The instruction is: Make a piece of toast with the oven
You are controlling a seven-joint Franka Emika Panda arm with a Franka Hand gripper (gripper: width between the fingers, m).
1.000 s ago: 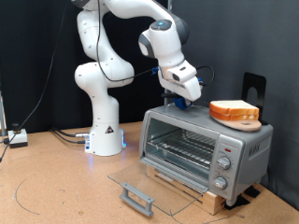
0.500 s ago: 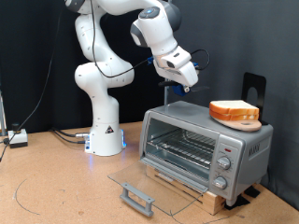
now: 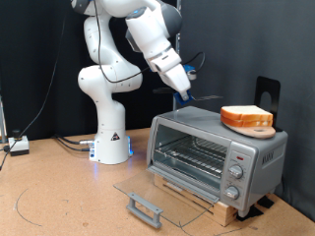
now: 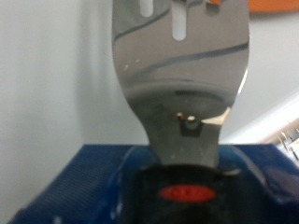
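Observation:
The oven (image 3: 212, 152) stands at the exterior view's right with its glass door (image 3: 148, 192) folded down flat; only the bare wire rack (image 3: 192, 155) shows inside. My gripper (image 3: 184, 91) hangs above the oven's left top corner, shut on a spatula (image 3: 205, 97). In the wrist view the spatula's slotted metal blade (image 4: 182, 65) fills the frame, with its black handle below. The piece of toast is in view. This orange-crusted slice (image 3: 246, 115) lies on a round tan board (image 3: 260, 129) on the oven's top; an orange edge (image 4: 273, 5) shows beyond the blade.
The robot's white base (image 3: 110, 138) stands to the left of the oven. The open door's grey bar handle (image 3: 144, 207) juts out over the table in front. A black stand (image 3: 268, 93) rises behind the oven. Cables (image 3: 15, 146) lie at the far left.
My gripper has risen from the oven's top and swung up and to the left, carrying the spatula. The slice on the board has not moved.

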